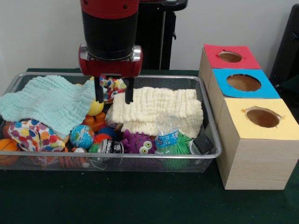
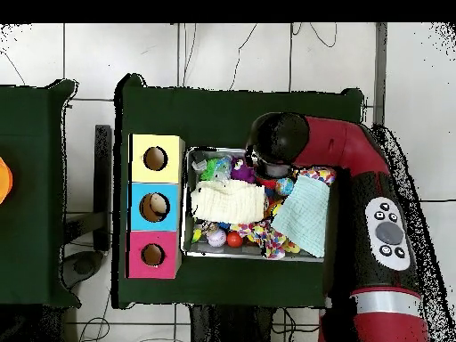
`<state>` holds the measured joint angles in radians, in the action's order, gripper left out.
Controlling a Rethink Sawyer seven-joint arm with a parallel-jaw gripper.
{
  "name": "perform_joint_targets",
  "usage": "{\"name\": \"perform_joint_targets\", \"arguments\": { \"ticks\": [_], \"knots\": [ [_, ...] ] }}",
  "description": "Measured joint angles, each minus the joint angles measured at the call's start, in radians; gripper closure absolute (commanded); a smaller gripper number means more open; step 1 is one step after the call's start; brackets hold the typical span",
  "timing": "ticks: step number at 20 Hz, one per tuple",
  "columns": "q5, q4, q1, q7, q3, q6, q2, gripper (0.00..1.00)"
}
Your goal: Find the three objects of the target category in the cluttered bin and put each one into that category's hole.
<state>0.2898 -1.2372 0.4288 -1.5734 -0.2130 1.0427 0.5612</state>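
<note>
My gripper (image 1: 113, 94) hangs open over the wire mesh bin (image 1: 140, 157), above the gap between a teal cloth (image 1: 46, 105) and a folded cream cloth (image 1: 159, 112). Nothing is between its fingers (image 1: 99, 91). A colourful rope toy (image 1: 112, 85) lies just behind them, and a yellow ball (image 1: 95, 108) sits below one finger. Along the bin's front lie a globe ball (image 1: 81, 135), a purple monster toy (image 1: 138, 142), a small water bottle (image 1: 167, 133) and a green spiky ball (image 1: 180, 150). In the overhead view the arm (image 2: 356, 178) hides the gripper.
Three wooden boxes stand right of the bin, with a red-topped hole (image 1: 230, 57), a blue-topped hole (image 1: 243, 82) and a yellow-topped hole (image 1: 262, 117). An orange basketball (image 1: 7, 149) and a polka-dot item (image 1: 32, 135) fill the bin's left front corner. The cloths cover other objects.
</note>
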Motion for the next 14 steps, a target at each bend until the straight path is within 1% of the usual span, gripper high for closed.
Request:
{"name": "perform_joint_targets", "arguments": {
  "ticks": [2,4,7,8,14],
  "knots": [
    [-0.004,0.006,-0.009,0.000,0.001,0.002,0.000,0.00],
    [-0.016,0.023,-0.041,0.000,0.008,0.003,0.000,0.00],
    [-0.023,0.033,-0.063,0.000,0.012,0.003,0.000,0.00],
    [-0.029,0.041,-0.084,0.000,0.017,0.003,0.000,0.00],
    [-0.050,0.076,-0.133,0.000,0.032,0.003,-0.010,0.00]
  ]
}}
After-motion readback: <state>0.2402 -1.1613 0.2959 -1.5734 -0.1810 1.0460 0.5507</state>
